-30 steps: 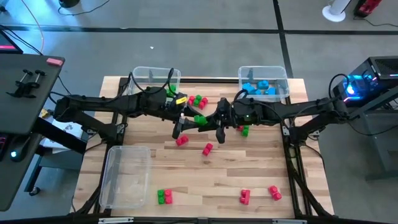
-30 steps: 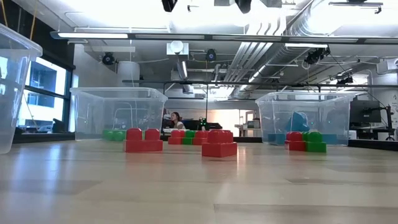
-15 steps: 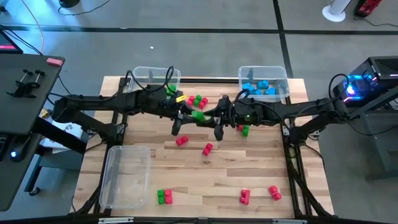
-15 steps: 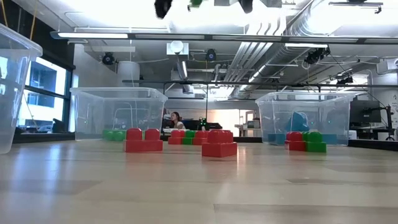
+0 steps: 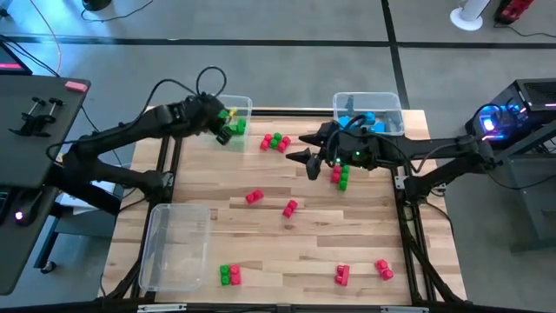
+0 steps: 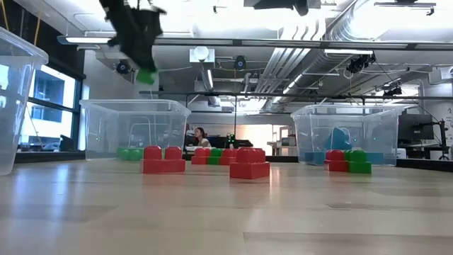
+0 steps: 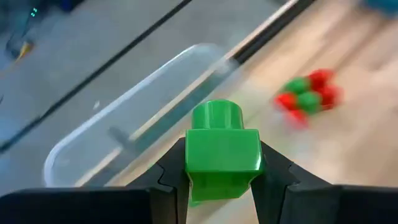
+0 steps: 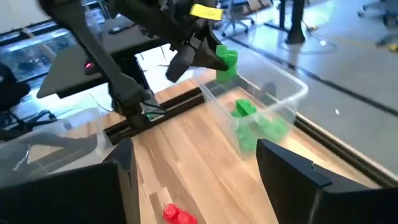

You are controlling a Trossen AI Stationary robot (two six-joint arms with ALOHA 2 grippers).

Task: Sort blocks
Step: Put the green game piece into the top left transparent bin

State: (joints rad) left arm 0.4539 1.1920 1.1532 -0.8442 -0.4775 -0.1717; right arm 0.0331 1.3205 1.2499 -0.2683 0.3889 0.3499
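My left gripper is shut on a green block and hangs high over the near right part of the far-left clear bin. That bin holds green blocks. The low view shows the held block well above the bin's rim. My right gripper stands open and empty above the table's middle, by a red-and-green block cluster. Loose blocks lie on the table: a red-and-green cluster, reds and a green one. My left gripper pinches the green block's two opposite side faces between its two fingers. The block's single stud points away from the wrist. The fingers slant down from the table's left. The block is lifted clear, high above the bin.
A clear bin with light blue blocks stands at the far right. An empty clear bin lies at the near left. Two more red blocks sit near the front edge. Bare wood lies in the middle near area.
The two grippers met at the green block above the table's middle. My left gripper has since swung toward the far-left bin and tipped downward, carrying the block with it. My right gripper has stayed near the middle without the block.
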